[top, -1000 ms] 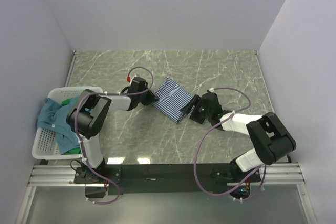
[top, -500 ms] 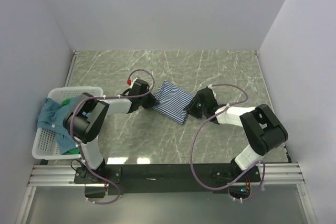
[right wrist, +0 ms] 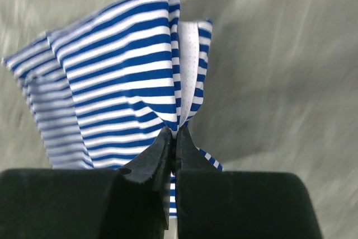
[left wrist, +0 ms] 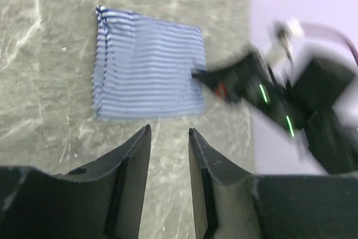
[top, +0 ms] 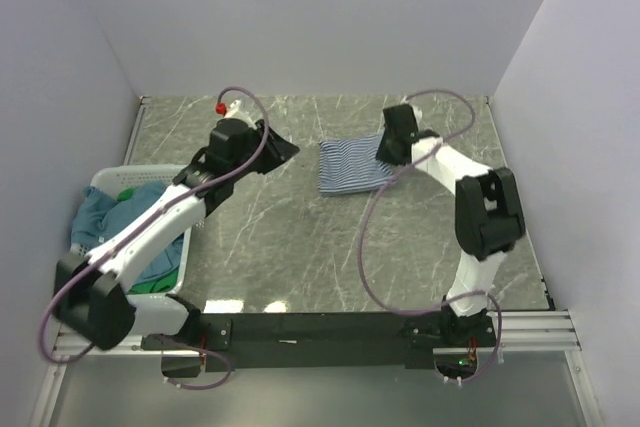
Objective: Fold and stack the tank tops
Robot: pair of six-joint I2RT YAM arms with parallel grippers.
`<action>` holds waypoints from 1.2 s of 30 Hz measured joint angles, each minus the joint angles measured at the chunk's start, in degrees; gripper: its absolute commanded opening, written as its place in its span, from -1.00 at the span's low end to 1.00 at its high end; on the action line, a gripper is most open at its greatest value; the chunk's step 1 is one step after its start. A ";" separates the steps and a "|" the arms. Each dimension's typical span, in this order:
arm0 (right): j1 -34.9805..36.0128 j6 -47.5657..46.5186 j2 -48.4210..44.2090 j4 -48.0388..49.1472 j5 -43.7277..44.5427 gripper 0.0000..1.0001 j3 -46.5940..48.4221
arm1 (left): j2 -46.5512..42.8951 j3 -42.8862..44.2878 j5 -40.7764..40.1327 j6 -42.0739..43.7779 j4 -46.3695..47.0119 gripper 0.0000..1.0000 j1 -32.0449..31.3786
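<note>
The folded navy-and-white striped tank top lies on the marble table at the back right; in the left wrist view the striped tank top is a flat rectangle. My right gripper is shut on its right edge, and in the right wrist view the gripper pinches a raised fold of the striped fabric. My left gripper hovers open to the left of the top, apart from it, with nothing between its fingers. The teal-blue tank top and the green one lie in the basket.
A white mesh basket stands at the table's left edge, partly under my left arm. Grey walls close the table at the back and on both sides. The black rail with the arm bases runs along the near edge.
The right gripper has shut on the striped top and dragged it toward the back right. The left gripper has opened, let go of the top and risen well above the table.
</note>
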 measured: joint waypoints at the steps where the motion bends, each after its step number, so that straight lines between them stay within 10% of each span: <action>1: -1.07 -2.10 2.71 -2.08 1.14 -1.00 4.39 | -2.69 -0.63 0.28 0.79 -0.50 -0.21 -0.02; 14: -13.44 -20.46 34.03 -20.79 9.70 -1.00 49.75 | -21.68 -14.36 2.12 9.05 -12.37 -0.15 -0.50; 36: -21.62 -38.56 34.60 -6.64 23.19 -1.00 49.66 | -25.97 -16.59 2.08 15.26 -14.53 -0.11 -0.50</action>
